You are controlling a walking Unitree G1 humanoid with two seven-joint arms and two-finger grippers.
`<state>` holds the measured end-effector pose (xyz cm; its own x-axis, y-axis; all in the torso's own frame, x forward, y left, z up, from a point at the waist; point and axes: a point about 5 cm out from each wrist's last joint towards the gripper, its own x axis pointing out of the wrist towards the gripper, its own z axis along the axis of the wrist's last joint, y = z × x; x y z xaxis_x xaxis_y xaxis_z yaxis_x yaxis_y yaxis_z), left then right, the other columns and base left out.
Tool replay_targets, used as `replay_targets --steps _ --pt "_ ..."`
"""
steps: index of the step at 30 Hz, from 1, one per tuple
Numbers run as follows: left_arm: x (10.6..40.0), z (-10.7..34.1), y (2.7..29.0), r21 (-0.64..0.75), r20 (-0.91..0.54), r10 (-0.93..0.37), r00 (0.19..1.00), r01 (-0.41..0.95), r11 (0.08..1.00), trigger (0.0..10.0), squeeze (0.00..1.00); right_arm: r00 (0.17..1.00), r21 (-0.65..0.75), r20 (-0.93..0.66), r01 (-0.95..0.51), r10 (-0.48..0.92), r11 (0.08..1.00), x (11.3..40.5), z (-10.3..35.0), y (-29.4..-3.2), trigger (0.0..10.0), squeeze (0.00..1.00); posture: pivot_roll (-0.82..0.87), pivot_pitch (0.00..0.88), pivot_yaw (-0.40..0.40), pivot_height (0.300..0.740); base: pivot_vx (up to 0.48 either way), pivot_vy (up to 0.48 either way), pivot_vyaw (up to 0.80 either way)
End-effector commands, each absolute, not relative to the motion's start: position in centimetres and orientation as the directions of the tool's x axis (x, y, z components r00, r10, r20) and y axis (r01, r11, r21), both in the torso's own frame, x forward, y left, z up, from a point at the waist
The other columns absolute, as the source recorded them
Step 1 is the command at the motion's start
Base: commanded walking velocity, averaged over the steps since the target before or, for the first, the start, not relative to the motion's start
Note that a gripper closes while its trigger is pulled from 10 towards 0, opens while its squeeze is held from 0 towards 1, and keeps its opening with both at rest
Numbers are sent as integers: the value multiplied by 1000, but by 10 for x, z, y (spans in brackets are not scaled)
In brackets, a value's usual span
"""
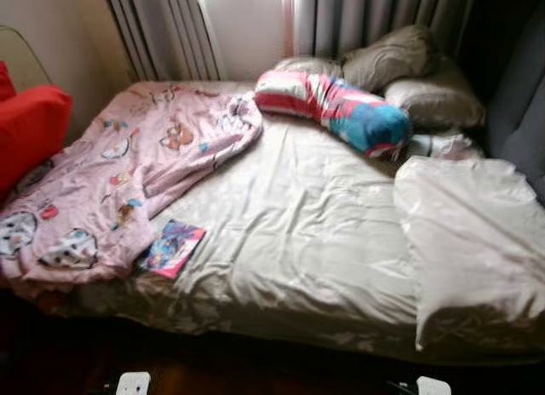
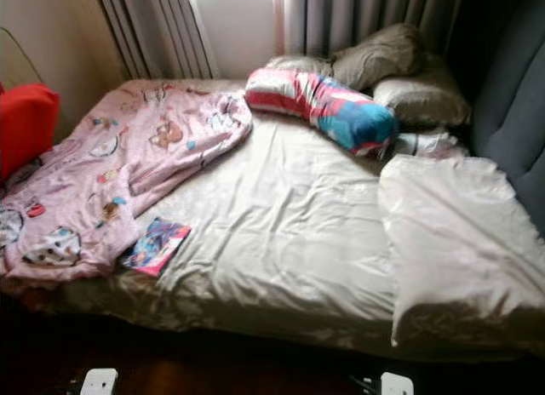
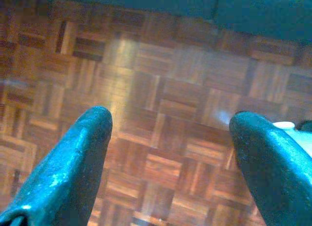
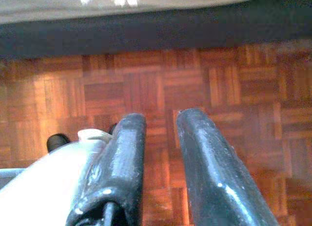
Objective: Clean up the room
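Note:
A bed with a rumpled beige sheet (image 1: 298, 233) lies in front of me. A pink patterned blanket (image 1: 128, 174) is spread crumpled over its left side. A colourful book (image 1: 173, 248) rests at the blanket's front corner, near the bed's front edge. A red, white and blue striped bolster (image 1: 336, 108) lies across the back. My left gripper (image 3: 170, 119) hangs open above the parquet floor (image 3: 161, 89), holding nothing. My right gripper (image 4: 161, 120) is partly closed and empty, a gap between its fingers, low over the floor beside the bed's dark base (image 4: 156, 33).
Grey pillows (image 1: 400, 67) are piled at the back right and a white pillow (image 1: 468, 233) lies at the front right. A red chair (image 1: 30, 127) stands left of the bed. Curtains (image 1: 170, 29) hang behind, and a dark headboard (image 1: 519, 105) rises on the right.

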<state>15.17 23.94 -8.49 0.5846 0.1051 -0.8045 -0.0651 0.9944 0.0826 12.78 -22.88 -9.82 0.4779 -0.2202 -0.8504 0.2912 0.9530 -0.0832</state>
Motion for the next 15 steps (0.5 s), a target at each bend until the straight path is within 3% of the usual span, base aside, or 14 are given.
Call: replay_targets --steps 1,15 --pt "148 -84 248 106 -806 128 578 -72 992 10000 0 482 -62 -852 297 -206 953 129 -99 -221 10000 0 -83 0 94 740 0 480 0" --pt "152 -83 246 99 -801 126 586 -77 992 10000 0 496 -42 -845 310 -200 950 133 -98 -222 10000 0 -72 0 85 740 0 480 0"
